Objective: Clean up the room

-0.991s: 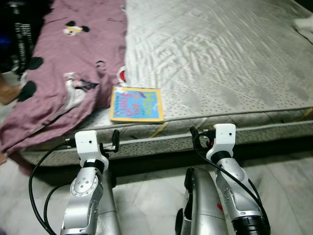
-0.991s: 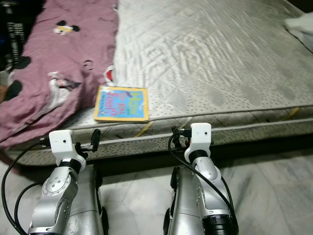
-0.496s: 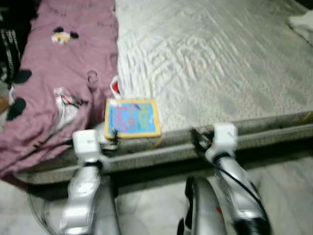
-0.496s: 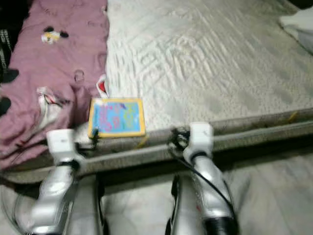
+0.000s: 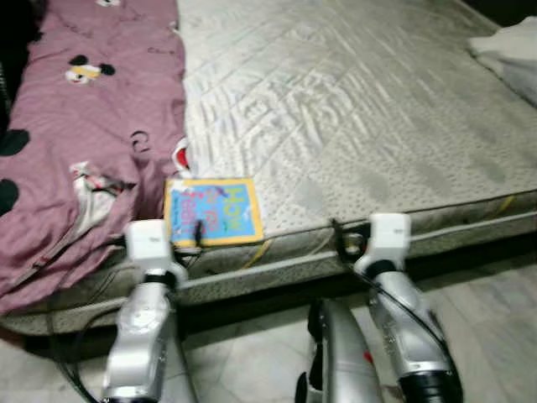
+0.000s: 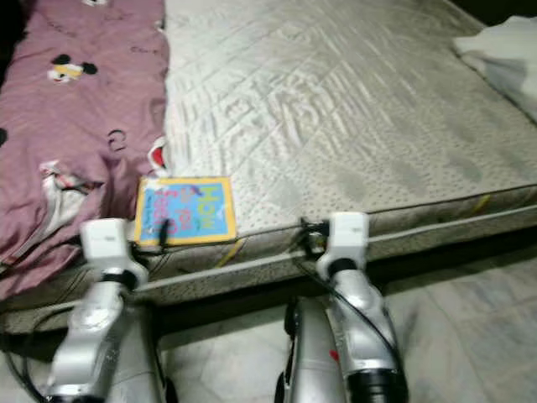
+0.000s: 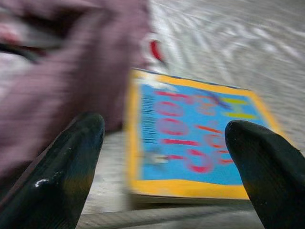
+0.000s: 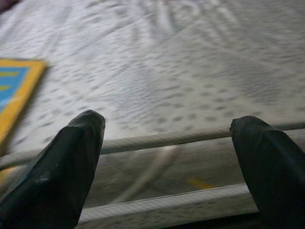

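Head stereo pair looking forward and down from above both silver arms, taking in the bed [image 5: 361,109] edge, the floor strip below and the mattress running away. Right eye sitting slightly offset, so everything shifting leftward against left eye; otherwise sharing the same scene, including the book [image 5: 212,211] and the pink blanket [image 5: 75,126].

Left wrist camera looking along the left gripper [image 7: 167,167], low and very close to the book [image 7: 200,138], blurred. Right wrist camera looking along the right gripper [image 8: 171,162], near mattress-edge level, catching the book's [image 8: 12,95] yellow corner, overlapping left wrist.
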You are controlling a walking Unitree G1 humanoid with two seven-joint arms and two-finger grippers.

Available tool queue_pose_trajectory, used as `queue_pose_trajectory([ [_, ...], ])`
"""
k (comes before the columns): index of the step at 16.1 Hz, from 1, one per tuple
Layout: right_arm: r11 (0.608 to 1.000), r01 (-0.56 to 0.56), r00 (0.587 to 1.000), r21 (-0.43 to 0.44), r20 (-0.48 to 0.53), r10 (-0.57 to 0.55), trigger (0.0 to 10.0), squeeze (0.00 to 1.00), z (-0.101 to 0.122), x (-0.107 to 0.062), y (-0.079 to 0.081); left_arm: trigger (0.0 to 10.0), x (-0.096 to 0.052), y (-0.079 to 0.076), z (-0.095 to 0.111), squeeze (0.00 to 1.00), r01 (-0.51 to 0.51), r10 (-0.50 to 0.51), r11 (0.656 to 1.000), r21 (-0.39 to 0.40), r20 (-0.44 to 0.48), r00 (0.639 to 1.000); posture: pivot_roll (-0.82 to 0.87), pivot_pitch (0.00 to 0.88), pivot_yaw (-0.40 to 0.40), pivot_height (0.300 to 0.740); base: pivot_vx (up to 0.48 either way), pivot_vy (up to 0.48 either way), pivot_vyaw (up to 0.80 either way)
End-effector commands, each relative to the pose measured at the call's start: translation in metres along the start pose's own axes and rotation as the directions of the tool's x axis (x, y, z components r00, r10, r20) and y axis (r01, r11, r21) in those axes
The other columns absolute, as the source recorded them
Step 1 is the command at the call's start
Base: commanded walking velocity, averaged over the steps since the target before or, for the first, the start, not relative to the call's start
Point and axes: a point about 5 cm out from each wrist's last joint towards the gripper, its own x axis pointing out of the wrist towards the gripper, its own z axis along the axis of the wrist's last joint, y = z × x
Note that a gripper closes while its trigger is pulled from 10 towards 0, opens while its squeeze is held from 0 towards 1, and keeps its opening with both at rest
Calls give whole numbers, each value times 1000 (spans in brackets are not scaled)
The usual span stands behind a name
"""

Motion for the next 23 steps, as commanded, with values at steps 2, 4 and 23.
queue_pose_trajectory([
  [2,1000,10,1000,15,-17,-9,10000,0,-2,-4,-6,10000,12,10,8,0,-62,61,998,17,49,997,-15,124,-49,496,0,0,0],
  [4,1000,7,1000,19,-24,-6,10000,0,-2,-7,-6,10000,22,17,14,0,-98,97,995,12,68,993,-18,132,-49,496,0,0,0],
  [23,998,54,998,23,-40,-53,10000,0,2,-24,-16,10000,47,-22,-28,0,-82,48,976,-203,-170,984,-90,153,-20,496,0,0,0],
])
